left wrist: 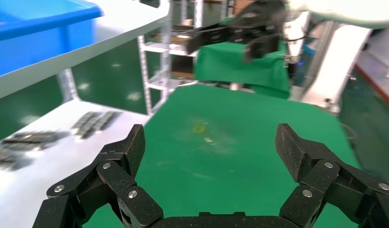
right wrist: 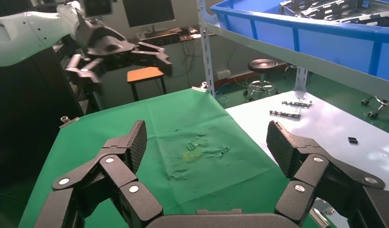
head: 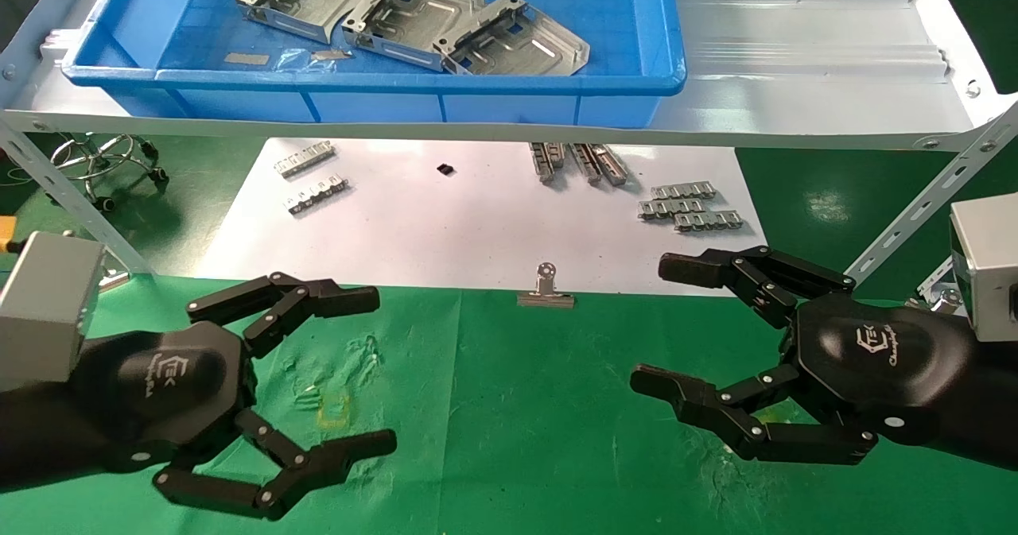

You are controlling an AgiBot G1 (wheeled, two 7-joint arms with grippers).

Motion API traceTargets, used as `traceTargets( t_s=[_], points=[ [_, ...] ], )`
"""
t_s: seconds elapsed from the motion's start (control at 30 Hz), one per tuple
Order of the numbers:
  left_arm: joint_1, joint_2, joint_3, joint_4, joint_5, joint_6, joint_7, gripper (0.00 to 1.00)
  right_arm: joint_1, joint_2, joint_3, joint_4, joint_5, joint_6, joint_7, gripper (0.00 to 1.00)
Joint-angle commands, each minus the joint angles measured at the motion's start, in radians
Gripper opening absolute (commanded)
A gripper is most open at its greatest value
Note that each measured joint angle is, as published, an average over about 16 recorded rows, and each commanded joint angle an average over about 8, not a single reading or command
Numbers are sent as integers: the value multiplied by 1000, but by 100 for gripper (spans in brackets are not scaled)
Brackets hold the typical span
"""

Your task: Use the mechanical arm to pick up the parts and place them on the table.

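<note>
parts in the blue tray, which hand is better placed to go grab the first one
Probably the left hand. The three parts lie in the blue tray on the shelf, and they are toward its side. Both it and the right hand hover open and empty over the green table.

Left pincer (head: 318,376) and right pincer (head: 676,324) both high, fingers spread wide, empty.

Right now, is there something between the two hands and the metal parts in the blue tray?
Yes. The parts lie inside the blue tray on the pale shelf, above the table. The left hand and right hand hover open below shelf level, so the shelf edge and the tray's front wall stand between.
</note>
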Motion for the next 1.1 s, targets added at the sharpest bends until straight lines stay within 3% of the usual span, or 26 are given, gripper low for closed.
traceTargets(
  t_s=[0.03, 0.6, 0.87, 1.1],
  points=[
    [5, 7, 1, 1, 15, -30, 2, 100, 0, 0, 0, 0, 0, 0, 0, 0],
    [-166, 115, -5, 110, 70, -165, 19, 100, 0, 0, 0, 0, 0, 0, 0, 0],
    [-319, 181, 22, 244, 144, -238, 7, 100, 0, 0, 0, 0, 0, 0, 0, 0],
    [-505, 255, 99, 420, 279, -271, -11, 100, 0, 0, 0, 0, 0, 0, 0, 0]
  ],
)
